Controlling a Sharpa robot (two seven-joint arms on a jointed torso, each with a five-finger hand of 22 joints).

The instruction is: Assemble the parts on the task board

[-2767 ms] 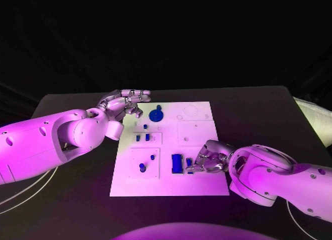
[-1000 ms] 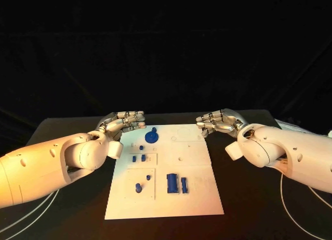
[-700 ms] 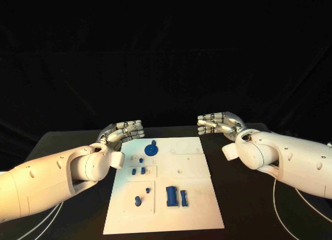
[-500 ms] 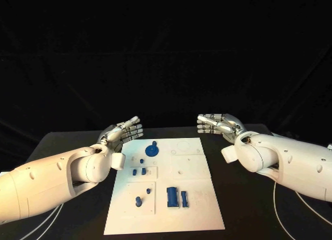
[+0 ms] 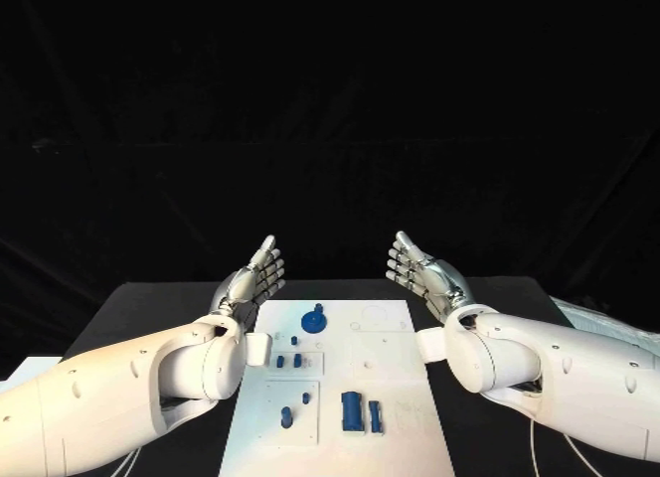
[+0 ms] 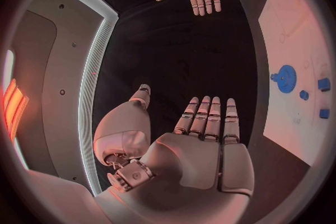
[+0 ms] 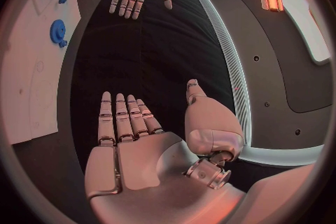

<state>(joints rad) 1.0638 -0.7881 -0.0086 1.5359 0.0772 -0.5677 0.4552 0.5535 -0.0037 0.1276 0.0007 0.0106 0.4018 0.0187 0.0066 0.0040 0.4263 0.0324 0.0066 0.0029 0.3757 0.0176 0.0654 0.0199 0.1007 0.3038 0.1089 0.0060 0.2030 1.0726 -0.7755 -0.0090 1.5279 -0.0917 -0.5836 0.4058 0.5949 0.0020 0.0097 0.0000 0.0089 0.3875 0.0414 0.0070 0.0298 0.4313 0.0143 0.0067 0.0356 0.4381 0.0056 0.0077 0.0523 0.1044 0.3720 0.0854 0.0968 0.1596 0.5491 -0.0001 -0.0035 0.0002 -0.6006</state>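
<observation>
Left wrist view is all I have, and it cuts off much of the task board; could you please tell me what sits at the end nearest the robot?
Observer: Two blue blocks stand side by side near that end of the task board.
Operator: Thank you. Is anything beside them?
Observer: Yes, toward the left arm's side a smaller blue part sits in a square panel.
Operator: And is either hand touching the board?
Observer: No; the left hand and right hand flank its far end, fingers straight, holding nothing.

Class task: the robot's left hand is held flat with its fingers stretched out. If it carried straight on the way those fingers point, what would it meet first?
Probably nothing: the left hand points up and away beyond the task board, toward dark background. Depth is unclear.
</observation>
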